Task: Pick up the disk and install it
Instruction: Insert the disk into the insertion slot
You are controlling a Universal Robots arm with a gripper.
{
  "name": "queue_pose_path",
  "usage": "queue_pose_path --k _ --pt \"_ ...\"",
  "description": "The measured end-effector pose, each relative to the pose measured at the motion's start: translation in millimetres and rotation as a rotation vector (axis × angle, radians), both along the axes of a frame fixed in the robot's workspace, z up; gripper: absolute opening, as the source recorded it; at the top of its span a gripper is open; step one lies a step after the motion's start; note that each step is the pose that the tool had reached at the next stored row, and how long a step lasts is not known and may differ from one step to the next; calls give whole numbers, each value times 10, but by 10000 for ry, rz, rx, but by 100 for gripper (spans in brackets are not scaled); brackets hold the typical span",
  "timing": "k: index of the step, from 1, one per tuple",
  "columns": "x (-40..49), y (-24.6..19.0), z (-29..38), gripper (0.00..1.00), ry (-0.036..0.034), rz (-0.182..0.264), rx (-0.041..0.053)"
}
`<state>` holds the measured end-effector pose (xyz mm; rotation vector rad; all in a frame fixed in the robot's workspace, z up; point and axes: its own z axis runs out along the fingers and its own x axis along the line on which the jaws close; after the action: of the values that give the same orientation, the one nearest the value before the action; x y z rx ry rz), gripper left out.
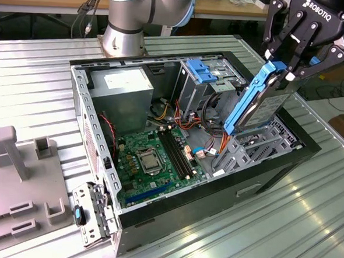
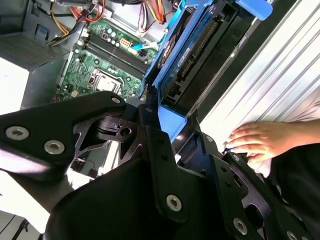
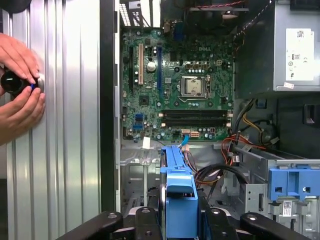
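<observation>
Above the open PC case [image 1: 155, 215], at its end toward the exterior view's right, the disk [image 1: 256, 105] hangs clear of the desk [image 1: 294, 230]. The jaws are pinching its upper end by the blue frame. Its lower end sits over the case interior, near the grey drive cage [image 1: 258, 149] & close to loose orange/red cables [image 1: 218, 144].

Risks, as I judge them:
- Grip is at one end only, w/ most of the disk hanging below. A knock on the cage rim could pivot it or slip it in the jaws.
- Cables by the lower corner could snag, or get trapped under the frame.
- Tilt prob. doesn't match the cage, so it could jam or scrape going in.
- A person's hands [image 3: 22, 107] rest on the desk just beside the case wall, around a small dark round thing. That's a pinch hazard if the arm [image 1: 132, 9] swings that way.
- Motherboard [image 1: 153, 157] is well apart, so less worry there.

Orientation: long axis is steep, nearer upright than flat, & leaning. Top end lies toward the exterior view's right; bottom end points down & toward the exterior view's left, into the case. The narrow blue edge faces the exterior view's left, a broad face turned toward the exterior cam.
</observation>
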<state>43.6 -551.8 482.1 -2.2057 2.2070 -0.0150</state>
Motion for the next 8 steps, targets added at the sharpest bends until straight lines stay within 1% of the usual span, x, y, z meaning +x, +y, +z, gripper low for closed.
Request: queue_pose_path --k 3,4,8 --pt "73 -19 -1 37 0 -1 0" --pt "135 -33 -2 37 0 0 -11" --pt "204 -52 -4 37 0 -8 -29"
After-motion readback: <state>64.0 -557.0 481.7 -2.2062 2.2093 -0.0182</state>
